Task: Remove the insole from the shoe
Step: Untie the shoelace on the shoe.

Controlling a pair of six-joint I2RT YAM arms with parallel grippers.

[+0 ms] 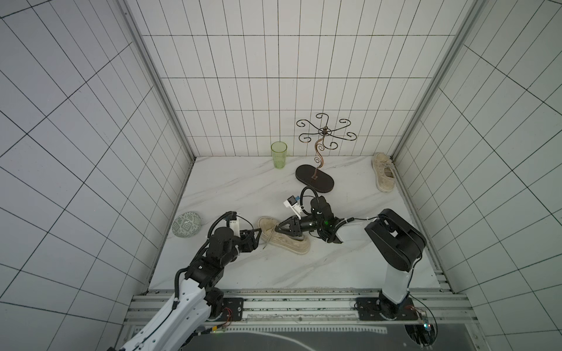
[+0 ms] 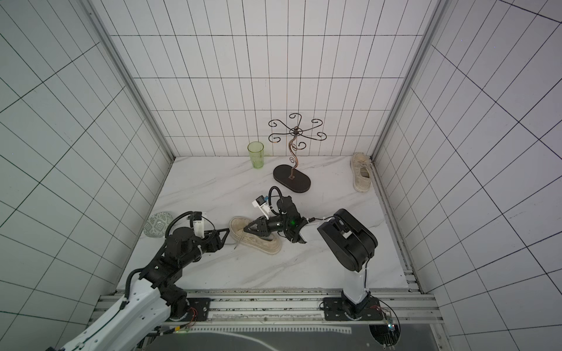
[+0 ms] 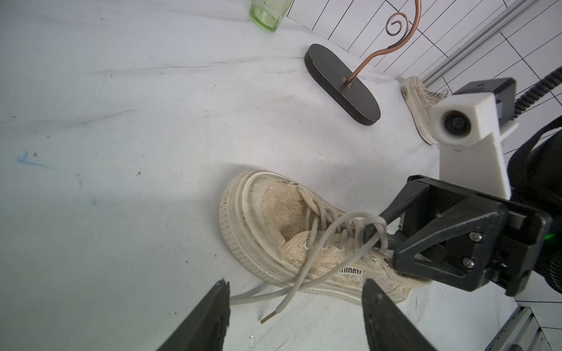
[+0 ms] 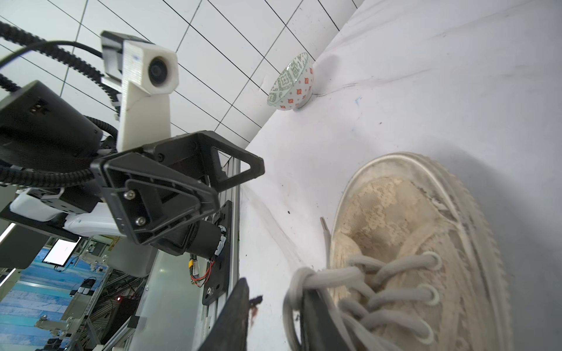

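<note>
Laced shoe at lower centre of both top views, toe upper left, heel lower right, insole hidden inside; right end effector, narrowly parted with a lace round one finger, sits over its midfoot, nearer than the wide left end effector beside the toe.

Soft even light, warped edges

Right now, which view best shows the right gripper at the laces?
Left wrist: the right gripper shows side-on, jaws slightly apart, a lace looped around one fingertip. The right wrist view crops its fingers; both top views show it small over the shoe.
</note>
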